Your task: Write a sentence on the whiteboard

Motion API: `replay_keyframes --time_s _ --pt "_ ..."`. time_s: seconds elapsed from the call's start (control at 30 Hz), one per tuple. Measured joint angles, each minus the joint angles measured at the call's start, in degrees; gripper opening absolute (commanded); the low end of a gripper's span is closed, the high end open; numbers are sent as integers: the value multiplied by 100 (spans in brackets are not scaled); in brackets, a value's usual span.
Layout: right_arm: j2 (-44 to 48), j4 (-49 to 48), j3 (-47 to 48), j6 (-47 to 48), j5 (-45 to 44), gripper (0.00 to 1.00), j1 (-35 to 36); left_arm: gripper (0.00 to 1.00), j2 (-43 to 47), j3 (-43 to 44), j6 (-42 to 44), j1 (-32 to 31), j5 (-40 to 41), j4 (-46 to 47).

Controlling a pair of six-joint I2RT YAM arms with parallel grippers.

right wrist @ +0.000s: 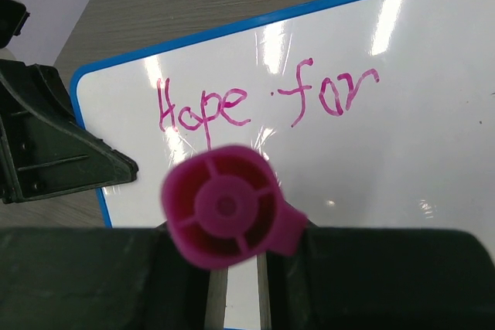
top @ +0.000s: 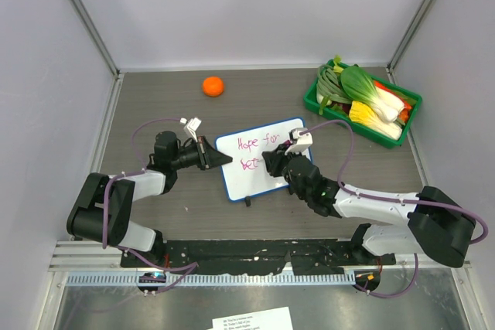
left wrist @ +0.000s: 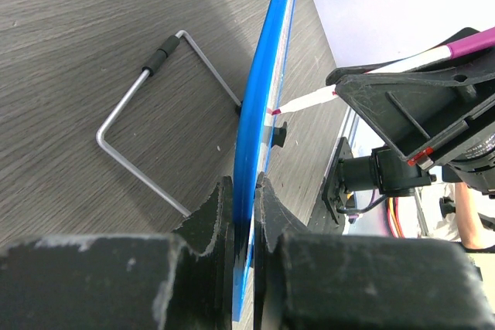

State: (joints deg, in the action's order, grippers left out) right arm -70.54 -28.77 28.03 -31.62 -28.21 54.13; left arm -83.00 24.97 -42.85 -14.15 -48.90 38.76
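Right gripper (right wrist: 236,287), nearest the lens: jaws clenched around a pink marker (right wrist: 228,208), cap end toward the wrist camera, tip on the board's face at the second line.

Table (top: 155,98): grey wood-grain top that carries all the items below.

Whiteboard (top: 255,182): at mid-table between the two arms, propped at a tilt.
- Build: white glossy face, thin blue frame.
- Handling, as judged: light, stiff and thin, with a slick face. It is likely to slide or tip under pen pressure unless braced.
- Best hold: the frame edge, clear of the writing, since wet ink would smear.

Green tray (top: 313,103): far right corner, well apart from the board, filled with vegetables (top: 371,102).

Left gripper (left wrist: 246,202): jaws pinched on the board's blue left edge, steadying it.

Wire stand (left wrist: 131,121): bent metal loop behind the board, resting on the table.

Orange (top: 213,86): alone near the far edge, beyond the board.

Sentence (right wrist: 263,102): pink handwriting. The top line reads "Hope for". A second line has begun with a few letters, so it is judged unfinished.
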Motion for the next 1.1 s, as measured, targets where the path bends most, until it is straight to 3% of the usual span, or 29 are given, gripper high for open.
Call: replay_keyframes --time_s 1.1 --pt "382 131 0 160 -164 1 -140 0 -2 9 4 -4 -2 0"
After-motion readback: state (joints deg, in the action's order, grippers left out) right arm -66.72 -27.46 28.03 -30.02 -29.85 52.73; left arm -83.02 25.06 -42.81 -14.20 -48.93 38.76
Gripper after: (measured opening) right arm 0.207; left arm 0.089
